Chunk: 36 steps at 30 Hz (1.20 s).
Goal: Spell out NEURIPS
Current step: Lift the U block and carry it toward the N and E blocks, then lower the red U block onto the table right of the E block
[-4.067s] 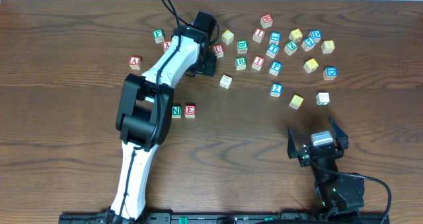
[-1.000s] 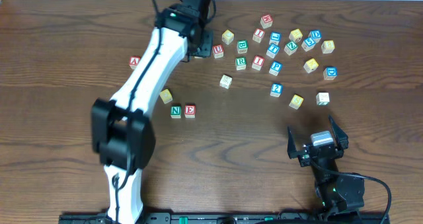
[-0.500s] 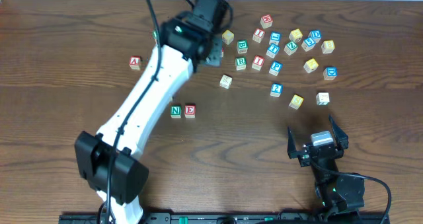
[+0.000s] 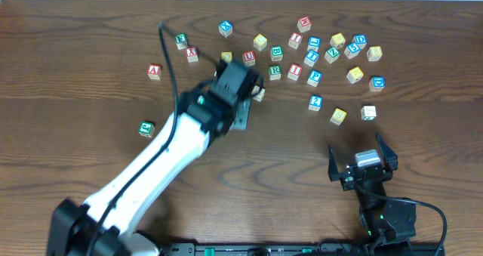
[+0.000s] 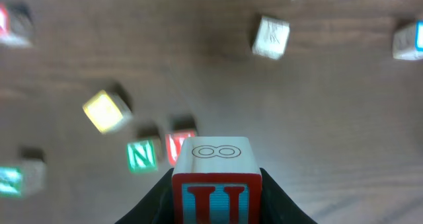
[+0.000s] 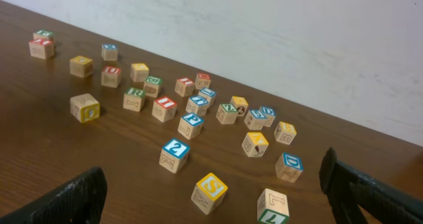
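Cube, red-lettered, pinched in left tool; right tool agape, empty, clear of S.

A dark brown wooden table fills the scene, its grain running from the left edge to the right with faint plank seams across it. Past the far edge stands a plain white wall. The light is soft and even, leaving a dull sheen on the wood.

Held cube cropped, N cube blurred
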Each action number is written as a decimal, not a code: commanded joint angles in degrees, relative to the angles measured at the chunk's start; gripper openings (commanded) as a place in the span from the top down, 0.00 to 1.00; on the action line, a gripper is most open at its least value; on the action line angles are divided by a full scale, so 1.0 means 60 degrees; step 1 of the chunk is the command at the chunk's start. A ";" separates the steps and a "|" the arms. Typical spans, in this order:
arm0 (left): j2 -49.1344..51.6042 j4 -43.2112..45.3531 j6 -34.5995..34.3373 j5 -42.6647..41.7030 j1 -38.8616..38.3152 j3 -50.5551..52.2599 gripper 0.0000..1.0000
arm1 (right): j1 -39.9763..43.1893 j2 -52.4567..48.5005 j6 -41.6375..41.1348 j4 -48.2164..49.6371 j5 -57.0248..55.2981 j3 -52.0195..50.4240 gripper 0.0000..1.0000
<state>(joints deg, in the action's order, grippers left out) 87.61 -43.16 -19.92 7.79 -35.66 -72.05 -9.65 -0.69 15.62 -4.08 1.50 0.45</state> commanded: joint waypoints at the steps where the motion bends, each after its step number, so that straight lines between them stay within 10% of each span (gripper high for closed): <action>1: -0.0852 0.0463 -0.1228 -0.0437 -0.0259 0.1151 0.92 | 0.0120 0.0051 -0.0131 -0.0036 -0.0076 -0.0022 0.01; 36: 0.0940 0.2641 -0.1239 -0.0951 0.0189 0.2987 0.68 | 0.0120 0.0051 -0.0131 -0.0036 -0.0076 -0.0022 0.01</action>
<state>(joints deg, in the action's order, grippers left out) 93.25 -27.49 -29.71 3.36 -36.29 -53.95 -9.65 -0.69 15.64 -4.08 1.48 0.45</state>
